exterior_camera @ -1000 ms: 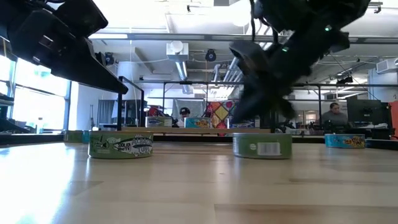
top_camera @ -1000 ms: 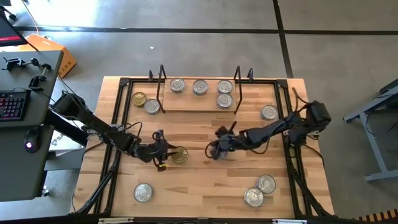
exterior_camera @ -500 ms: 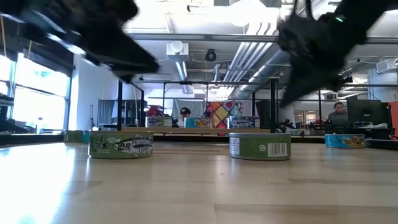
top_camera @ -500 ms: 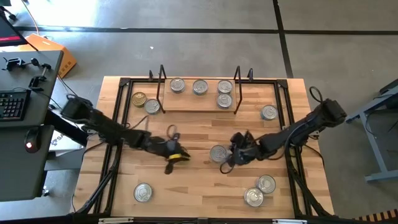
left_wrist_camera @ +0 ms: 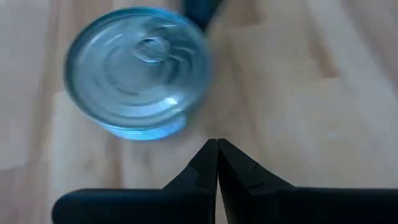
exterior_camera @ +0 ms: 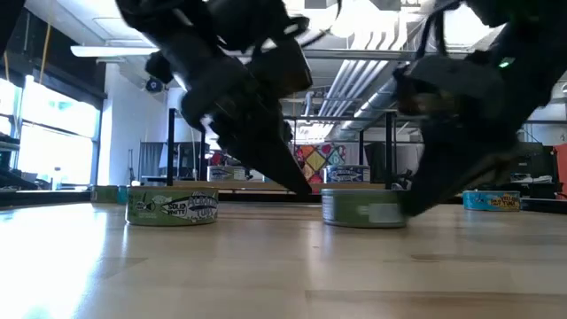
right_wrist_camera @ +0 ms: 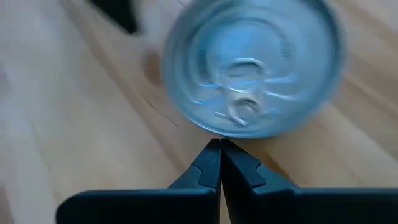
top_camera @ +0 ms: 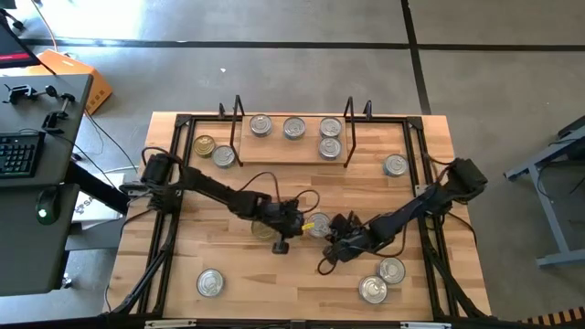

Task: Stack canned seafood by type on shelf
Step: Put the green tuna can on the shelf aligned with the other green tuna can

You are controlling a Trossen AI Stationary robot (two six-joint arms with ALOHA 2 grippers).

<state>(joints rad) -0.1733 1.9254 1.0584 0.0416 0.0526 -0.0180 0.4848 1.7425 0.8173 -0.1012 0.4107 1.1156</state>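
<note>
Near the tabletop (top_camera: 164, 274) middle, well in front of the shelf (top_camera: 292, 157): left hand (top_camera: 291, 222) clenched empty, just left of a silver-lidded seafood tin (top_camera: 318, 225). Right hand (top_camera: 340, 230) clenched empty too, tips at the tin's right rim. Green label wrap on the tin (exterior_camera: 363, 206) seen only from the low view; pull-tab lid (right_wrist_camera: 252, 65) clear only from the wrist views. Four tins on the shelf, others scattered.
</note>
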